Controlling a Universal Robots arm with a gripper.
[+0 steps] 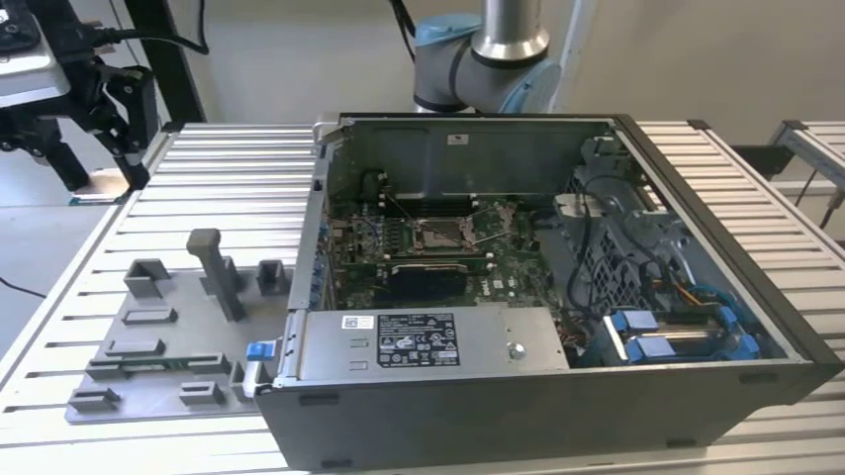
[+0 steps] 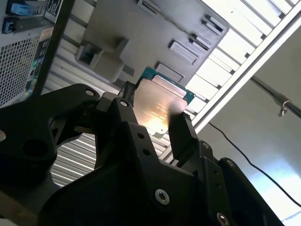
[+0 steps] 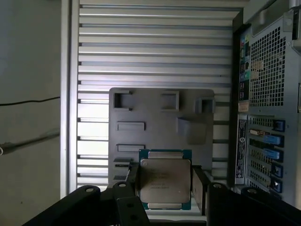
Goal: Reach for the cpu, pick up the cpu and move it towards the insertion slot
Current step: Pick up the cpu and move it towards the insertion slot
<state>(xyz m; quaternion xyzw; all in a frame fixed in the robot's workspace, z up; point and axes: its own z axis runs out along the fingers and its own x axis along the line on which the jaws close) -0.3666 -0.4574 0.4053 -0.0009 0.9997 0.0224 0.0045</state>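
Bright daylight, warm glare on cpu (image 2: 157,106)

Robotics lab or test workshop, not a home. Industrial robot arm (image 1: 509,40) stands behind a ribbed aluminium desk (image 1: 225,178), with another metal bench (image 1: 812,139) at the exterior view's right. Computer case (image 1: 555,396) lies open on the desk, circuit board (image 1: 436,237) and wiring exposed. Grey plastic fixture plate (image 1: 158,336) with holder blocks sits just beside the case. Black tool (image 3: 167,186) clamps a computer chip (image 3: 164,176). Bare pale floor (image 1: 40,228), loose cable (image 3: 28,101) across it.
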